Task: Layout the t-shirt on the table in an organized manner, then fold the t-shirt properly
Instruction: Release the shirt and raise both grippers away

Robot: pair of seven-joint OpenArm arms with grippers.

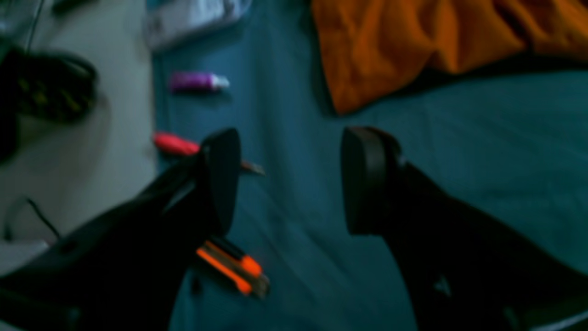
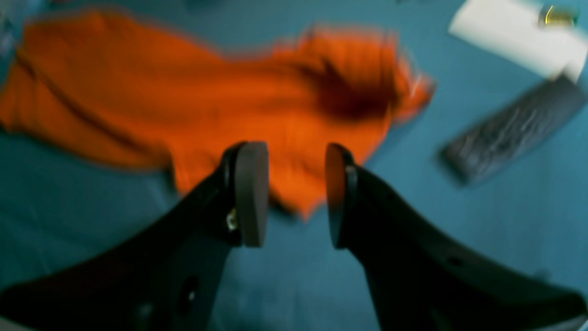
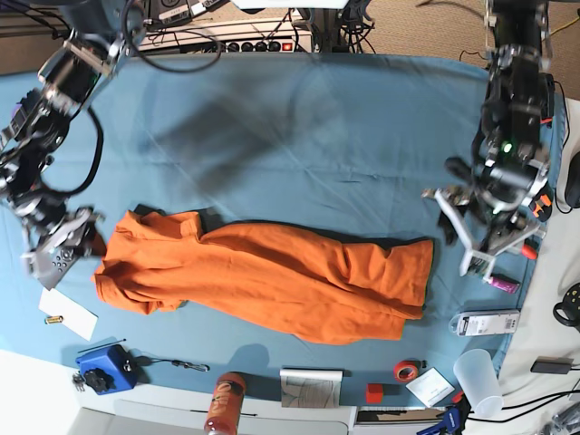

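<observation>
The orange t-shirt [image 3: 272, 281] lies stretched lengthwise and rumpled across the middle of the blue-covered counter [image 3: 299, 136], unfolded. The left end effector [image 1: 289, 184] hangs over bare cloth just off one end of the shirt, jaws half open and empty; near it lie an orange utility knife [image 1: 234, 266], a red-handled tool [image 1: 177, 145] and a small purple tube [image 1: 197, 82]. The right end effector [image 2: 296, 195] hovers at the shirt's other end, jaws parted with nothing between them; a white paper [image 2: 514, 37] and a dark ridged object [image 2: 510, 131] lie beside it
</observation>
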